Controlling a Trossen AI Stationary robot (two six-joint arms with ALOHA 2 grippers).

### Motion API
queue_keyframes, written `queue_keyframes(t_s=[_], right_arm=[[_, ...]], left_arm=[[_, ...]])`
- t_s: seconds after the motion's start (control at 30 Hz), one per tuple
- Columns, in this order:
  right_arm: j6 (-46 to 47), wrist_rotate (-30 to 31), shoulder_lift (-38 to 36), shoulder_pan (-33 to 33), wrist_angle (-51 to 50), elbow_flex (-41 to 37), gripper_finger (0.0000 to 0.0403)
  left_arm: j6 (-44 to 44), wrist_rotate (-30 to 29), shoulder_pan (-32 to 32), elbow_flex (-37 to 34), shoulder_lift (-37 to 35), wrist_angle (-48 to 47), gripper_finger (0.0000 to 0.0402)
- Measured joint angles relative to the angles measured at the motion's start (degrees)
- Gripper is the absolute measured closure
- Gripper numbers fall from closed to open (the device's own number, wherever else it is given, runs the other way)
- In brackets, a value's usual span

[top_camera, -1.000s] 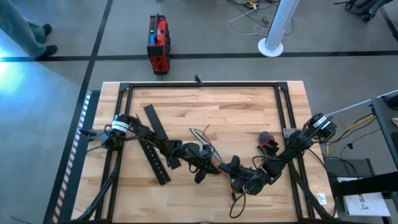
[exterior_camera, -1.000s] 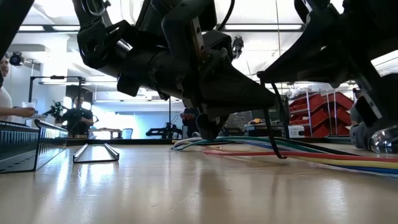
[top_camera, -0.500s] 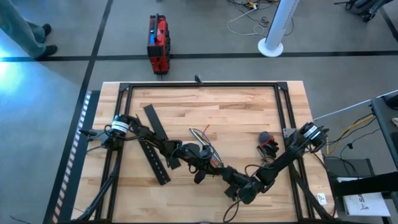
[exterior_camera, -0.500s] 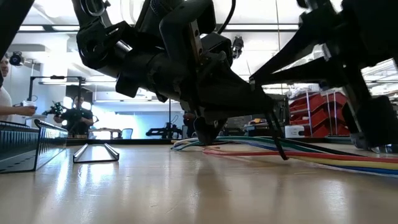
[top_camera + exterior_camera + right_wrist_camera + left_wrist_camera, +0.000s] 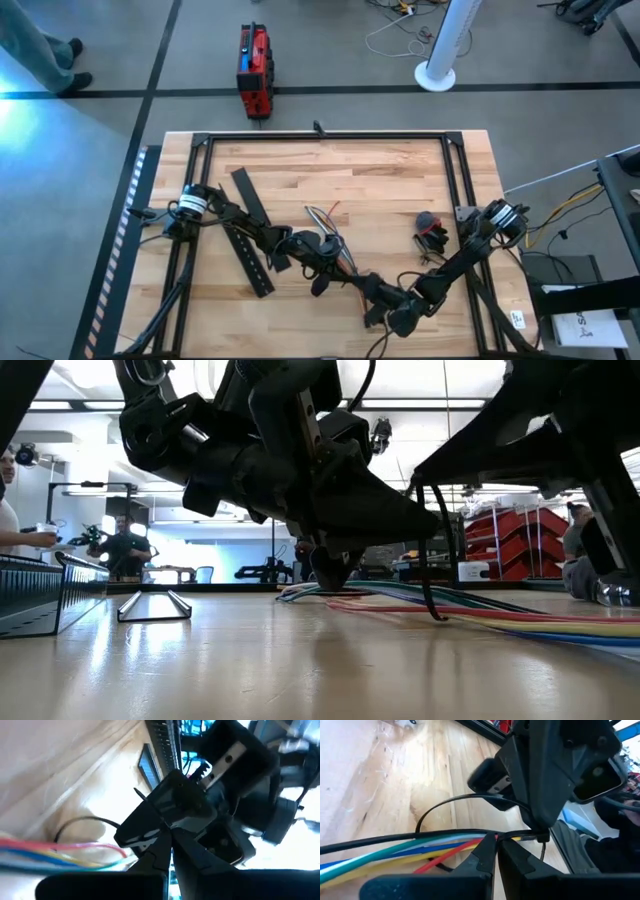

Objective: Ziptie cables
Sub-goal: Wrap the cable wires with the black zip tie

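Cables [image 5: 335,258] mid-table, far from edges | left claw [image 5: 322,283] closed | right claw [image 5: 372,288] closed

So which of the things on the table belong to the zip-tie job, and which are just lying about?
In the job:
- cables
- black zip tie loop
- left gripper, shut at the cables
- right gripper, shut

Lying about:
- black slotted bars
- dark work glove with red trim
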Motion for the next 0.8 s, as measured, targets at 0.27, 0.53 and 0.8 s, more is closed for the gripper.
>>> queue_keyframes(t_s=[0.27,0.53,0.8], right_arm=[[18.16,0.58,-1.23,0.39,-0.79,-0.02,0.039],[37.79,-8.25,-6.46,0.35,-9.71,0.05,0.0293],[54.73,-22.79,-19.25,-1.23,-22.24,0.0,0.0231]], left_arm=[[2.81,1.13,0.06,0.0,0.0,0.12,0.0402],[4.46,0.9,0.12,-0.07,0.05,-1.23,0.0401],[9.31,1.11,-0.87,-0.07,0.07,-1.47,0.0401]])
